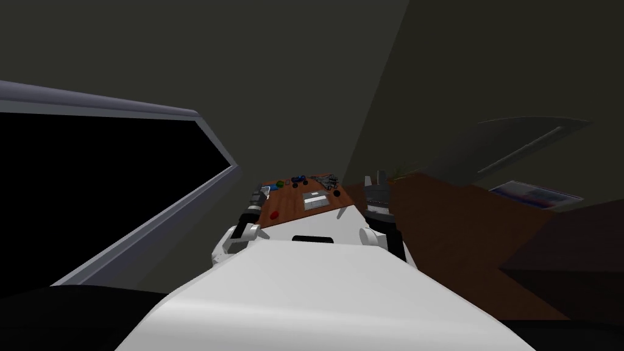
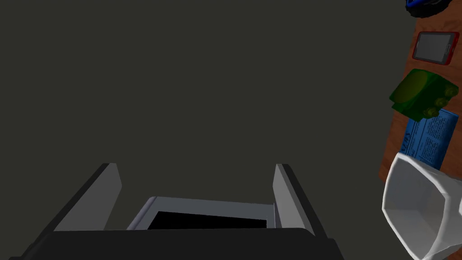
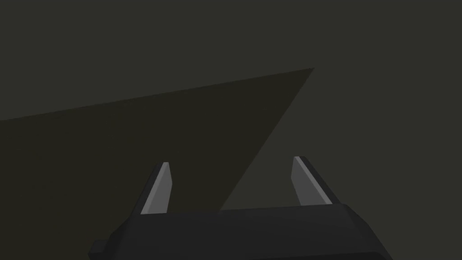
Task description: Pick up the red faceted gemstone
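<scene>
The red gemstone (image 1: pixel 275 214) lies on the desk (image 1: pixel 292 204), on the left part of its near end and close to the desk's left edge. Nothing touches it. My left claw (image 2: pixel 195 165) hangs just off that same left edge. Its two fingers are spread wide with nothing between them, and it points away from the desk top rather than at the stone. Along the desk's left edge sit a green lumpy object (image 2: pixel 422 95), a blue printed sheet (image 2: pixel 428 137) partly under it, and a red-cased phone (image 2: pixel 434 47) further up the desk. A flat grey device (image 1: pixel 315 200) lies at the middle of the desk. My right claw (image 3: pixel 231 160) is raised off the desk's right edge, fingers likewise parted and empty.
</scene>
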{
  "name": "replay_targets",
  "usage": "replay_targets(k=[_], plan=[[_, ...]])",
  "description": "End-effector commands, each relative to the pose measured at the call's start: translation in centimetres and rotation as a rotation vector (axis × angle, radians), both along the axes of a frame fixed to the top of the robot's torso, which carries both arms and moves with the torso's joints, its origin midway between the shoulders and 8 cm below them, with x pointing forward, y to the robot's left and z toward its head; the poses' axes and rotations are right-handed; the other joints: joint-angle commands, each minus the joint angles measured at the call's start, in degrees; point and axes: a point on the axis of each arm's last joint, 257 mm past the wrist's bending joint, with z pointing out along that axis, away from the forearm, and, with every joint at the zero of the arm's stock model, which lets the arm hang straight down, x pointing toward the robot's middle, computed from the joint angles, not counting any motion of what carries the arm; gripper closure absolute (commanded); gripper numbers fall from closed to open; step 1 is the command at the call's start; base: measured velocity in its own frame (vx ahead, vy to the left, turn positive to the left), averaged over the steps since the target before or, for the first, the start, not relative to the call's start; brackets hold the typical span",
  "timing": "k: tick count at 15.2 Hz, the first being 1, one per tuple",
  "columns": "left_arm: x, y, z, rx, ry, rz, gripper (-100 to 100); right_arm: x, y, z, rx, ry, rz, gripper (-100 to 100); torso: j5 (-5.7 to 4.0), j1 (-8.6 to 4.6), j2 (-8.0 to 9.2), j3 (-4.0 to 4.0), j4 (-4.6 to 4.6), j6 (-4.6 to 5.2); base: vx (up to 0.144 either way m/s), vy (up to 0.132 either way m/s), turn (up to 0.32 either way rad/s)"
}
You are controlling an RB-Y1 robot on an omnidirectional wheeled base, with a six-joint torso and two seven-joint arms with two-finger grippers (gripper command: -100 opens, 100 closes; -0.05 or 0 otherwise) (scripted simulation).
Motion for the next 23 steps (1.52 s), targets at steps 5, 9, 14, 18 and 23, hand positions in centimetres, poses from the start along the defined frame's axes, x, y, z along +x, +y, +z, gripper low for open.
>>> replay_targets(k=[5,9,14,18,23], plan=[[0.2,4.1,-4.7,-0.079,0.126,0.069,-100,0.0,0.0,0.0,0.0,0.0,0.0,0,0.0,0.01,-0.02,-0.01,0.0,0.05,-0.011,0.045,-0.26],[-0.4,6.6,-8.5,-0.126,0.213,0.12,-100,0.0,0.0,0.0,0.0,0.0,0.0,0,0.01,0.06,0.01,0.01,0.0,0.05,-0.022,0.05,-0.209],[-1.8,10.7,-13.8,-0.223,0.339,0.213,-100,0.0,0.0,0.0,0.0,0.0,0.0,0,0.04,0.16,0.0,0.0,0.0,0.04,-0.022,0.062,-0.29],[-3.3,13.9,-17.4,-0.325,0.427,0.299,-100,0.0,0.0,0.0,0.0,0.0,0.0,0,0.02,0.05,-0.02,-0.01,0.0,-0.01,-0.026,0.045,-0.254],[-5.7,15.9,-21.4,-0.391,0.514,0.371,-100,0.0,0.0,0.0,0.0,0.0,0.0,0,0.03,0.12,0.0,0.0,0.0,-0.03,-0.031,0.053,-0.236]])
